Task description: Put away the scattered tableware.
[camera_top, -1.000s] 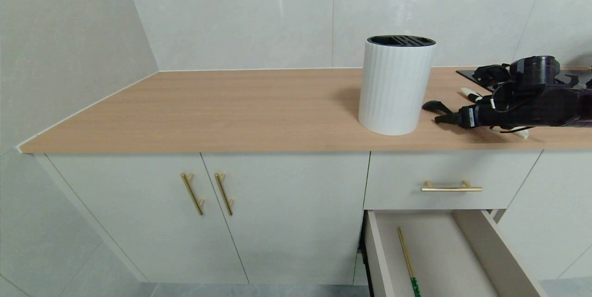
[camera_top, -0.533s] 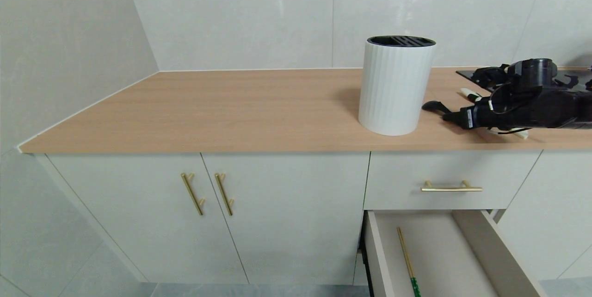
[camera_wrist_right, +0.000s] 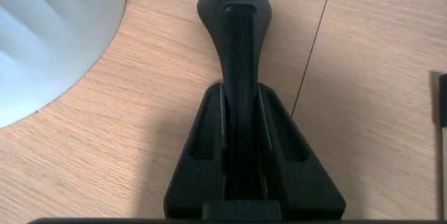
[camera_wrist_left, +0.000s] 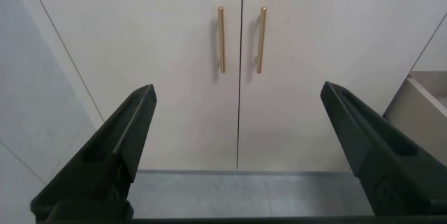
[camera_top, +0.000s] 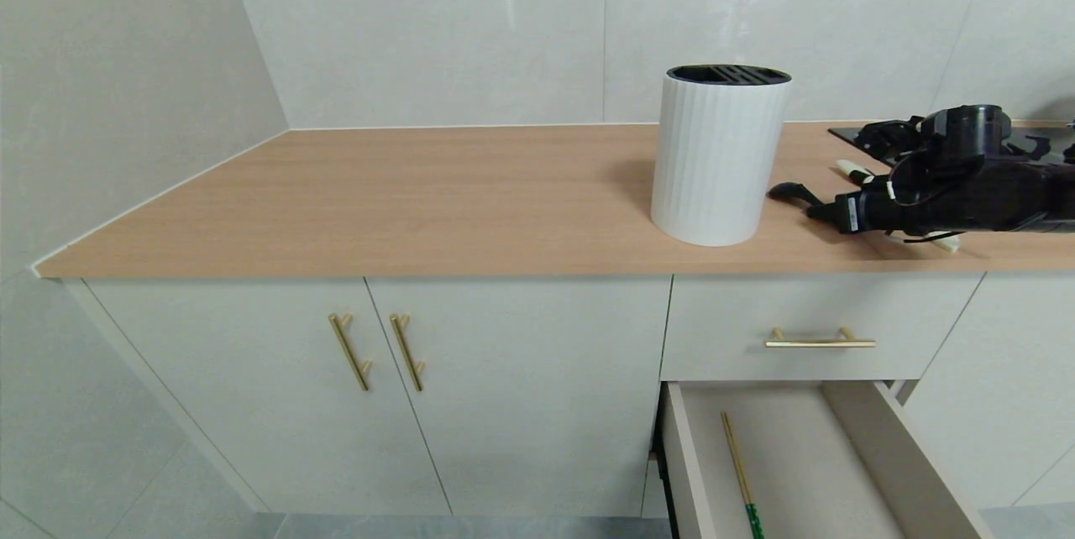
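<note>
Just right of the holder [camera_top: 718, 157], right fingers [camera_wrist_right: 202, 140] pinch a black utensil [camera_wrist_right: 236, 15] lying level, rounded end toward the holder; left fingers [camera_wrist_left: 119, 147] spread.

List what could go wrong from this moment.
1. The right tool grips the black utensil right beside the white holder; a swing could knock it.
2. The white utensil lies under that arm, near the counter edge; a careless lift might sweep it off.

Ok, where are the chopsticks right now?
Head view, lower right: the chopsticks lie in the open drawer, near its left wall, below the shut drawer.
</note>
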Motion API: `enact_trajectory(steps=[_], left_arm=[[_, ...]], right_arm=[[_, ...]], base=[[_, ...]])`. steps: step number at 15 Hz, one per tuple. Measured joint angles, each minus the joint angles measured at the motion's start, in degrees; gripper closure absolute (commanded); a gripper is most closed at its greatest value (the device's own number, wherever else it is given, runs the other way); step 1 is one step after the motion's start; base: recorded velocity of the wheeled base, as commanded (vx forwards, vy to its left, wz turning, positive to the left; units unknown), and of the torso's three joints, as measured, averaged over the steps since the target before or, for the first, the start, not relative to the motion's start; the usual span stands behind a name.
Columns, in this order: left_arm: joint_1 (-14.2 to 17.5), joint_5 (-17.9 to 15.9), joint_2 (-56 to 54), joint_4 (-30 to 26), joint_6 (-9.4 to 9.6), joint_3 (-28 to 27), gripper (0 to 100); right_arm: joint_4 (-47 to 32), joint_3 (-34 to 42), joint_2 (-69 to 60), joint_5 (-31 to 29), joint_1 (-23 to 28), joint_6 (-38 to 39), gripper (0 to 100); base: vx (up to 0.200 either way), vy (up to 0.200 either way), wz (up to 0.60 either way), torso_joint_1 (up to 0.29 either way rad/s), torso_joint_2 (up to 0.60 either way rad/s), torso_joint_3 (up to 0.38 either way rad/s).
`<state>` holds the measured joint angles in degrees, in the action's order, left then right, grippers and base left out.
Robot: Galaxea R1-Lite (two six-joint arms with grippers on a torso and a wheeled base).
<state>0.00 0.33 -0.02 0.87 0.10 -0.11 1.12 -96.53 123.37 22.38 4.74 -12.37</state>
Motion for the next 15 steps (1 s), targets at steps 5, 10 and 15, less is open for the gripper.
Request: enact_trajectory(steps=[5,10,15], left_arm=[[0.0,0.0,0.0,0.0,0.00,0.0,0],[0.0,0.0,0.0,0.0,0.00,0.0,0],[0.0,0.0,0.0,0.0,0.00,0.0,0]], right_arm=[[-0.2,9.2,-11.6,-0.1,0.2,9.7,100],[-3.1,27.6,-32.7,-0.2,1.1,12.0,100],[-17.0,45.5,-45.9,-0.7,1.3,8.6,100]], base=[[0.000,0.000,0.00,0.000,0.00,0.000],[0.000,0.000,0.00,0.000,0.00,0.000],[0.000,0.000,0.00,0.000,0.00,0.000]])
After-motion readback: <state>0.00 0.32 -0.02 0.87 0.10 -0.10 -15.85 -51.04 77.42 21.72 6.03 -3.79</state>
